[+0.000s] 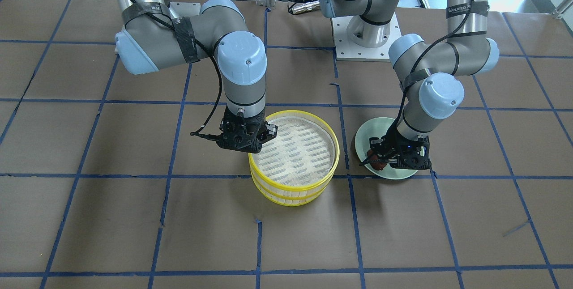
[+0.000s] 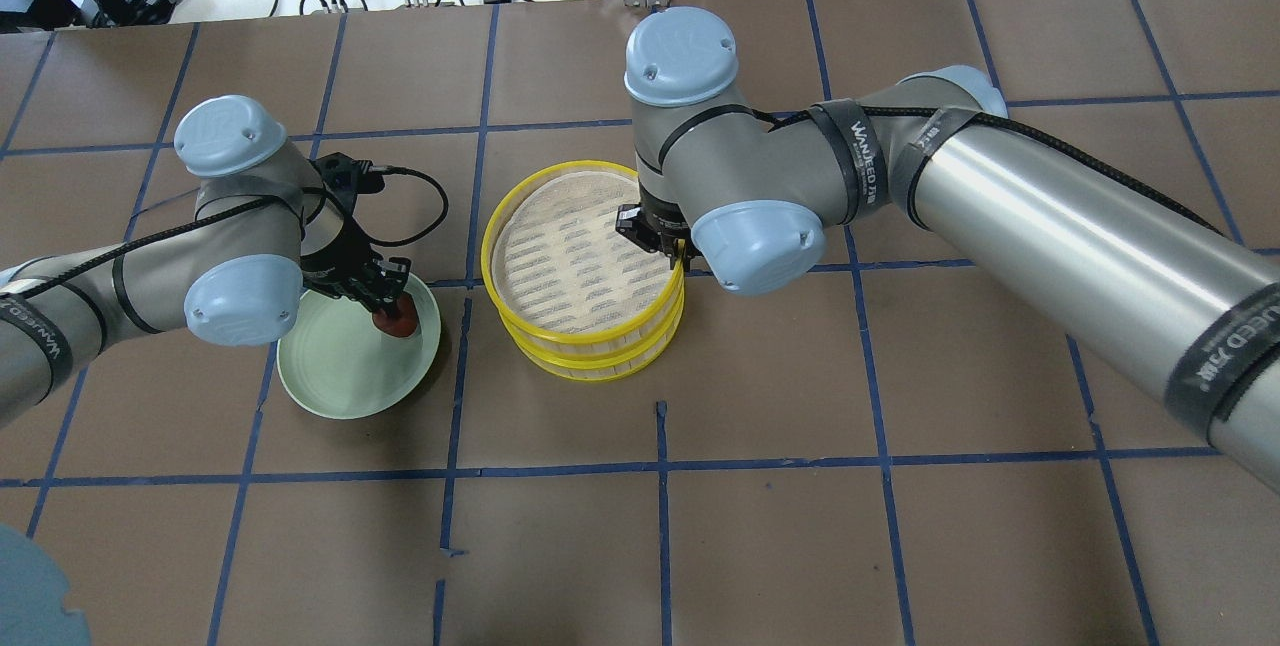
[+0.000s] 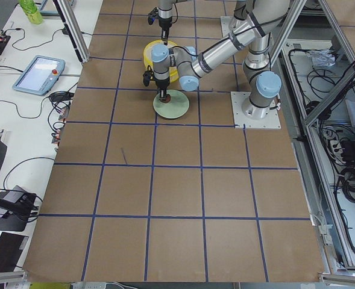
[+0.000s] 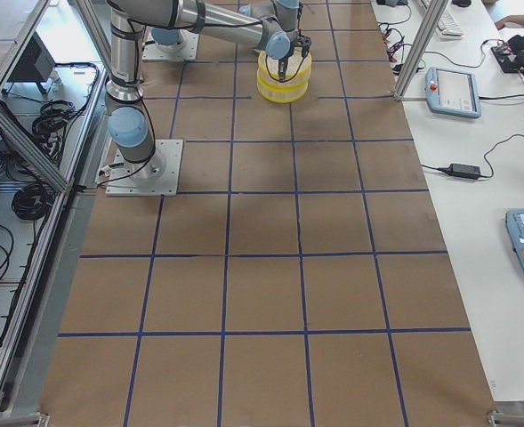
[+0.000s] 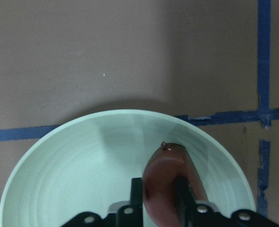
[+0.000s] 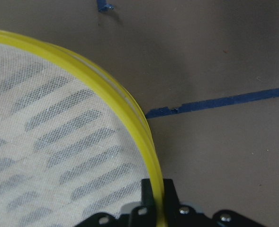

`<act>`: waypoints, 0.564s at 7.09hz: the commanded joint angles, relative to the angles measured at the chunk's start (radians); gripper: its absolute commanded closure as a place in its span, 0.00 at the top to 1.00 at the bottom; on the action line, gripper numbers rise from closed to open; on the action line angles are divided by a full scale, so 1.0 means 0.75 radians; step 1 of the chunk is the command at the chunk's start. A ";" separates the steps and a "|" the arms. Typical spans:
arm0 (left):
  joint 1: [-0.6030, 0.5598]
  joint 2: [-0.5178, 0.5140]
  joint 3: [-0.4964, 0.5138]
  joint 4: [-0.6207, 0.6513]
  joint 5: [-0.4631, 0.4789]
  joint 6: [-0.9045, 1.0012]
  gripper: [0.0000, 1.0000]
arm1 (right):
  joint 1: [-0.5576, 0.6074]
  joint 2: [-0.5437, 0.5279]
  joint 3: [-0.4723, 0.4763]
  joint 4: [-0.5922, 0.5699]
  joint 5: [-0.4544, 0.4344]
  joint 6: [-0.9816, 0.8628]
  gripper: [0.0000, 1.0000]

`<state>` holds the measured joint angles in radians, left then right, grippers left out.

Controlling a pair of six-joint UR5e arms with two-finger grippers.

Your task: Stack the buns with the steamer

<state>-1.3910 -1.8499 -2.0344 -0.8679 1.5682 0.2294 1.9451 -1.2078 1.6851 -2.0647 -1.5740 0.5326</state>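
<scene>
Front-facing view: table (image 1: pixel 134 226), matte brown paper sheeting, gridded with blue tape (image 1: pixel 80 176). Steamer (image 1: pixel 293 159), round, two yellow-rimmed tiers stacked, the top floor a pale mesh cloth over slots. Right gripper (image 1: pixel 256 146), black, set down at the steamer's rim. Plate (image 1: pixel 365 136), pale green, round, shallow, just beside the steamer but apart; a strip of table shows between them. Left gripper (image 1: pixel 379 159) low over the plate. Overhead view: reddish-brown bun (image 2: pixel 398 322), smooth, oval, at the plate's side nearest the steamer, under the left gripper. Left wrist view: fingers (image 5: pixel 136 196) narrow, still closing on the bun, the right one over its top, the plate's ringed floor behind; whether the bun touches the plate cannot be told. Right wrist view: fingers narrow, pinching the steamer's yellow rim, one inside over the mesh, one outside over the table.
</scene>
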 commanded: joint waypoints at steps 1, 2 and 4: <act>-0.010 0.012 0.015 0.010 -0.001 -0.070 0.02 | 0.000 0.005 0.003 0.000 0.004 0.002 0.13; -0.019 0.038 0.035 0.002 0.007 -0.073 0.02 | 0.000 0.003 0.003 0.002 0.000 0.002 0.14; -0.025 0.140 0.060 -0.092 0.016 -0.067 0.01 | 0.000 0.001 0.005 0.002 0.006 0.004 0.19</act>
<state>-1.4065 -1.7879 -2.0024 -0.8925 1.5766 0.1787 1.9451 -1.2059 1.6882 -2.0634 -1.5726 0.5341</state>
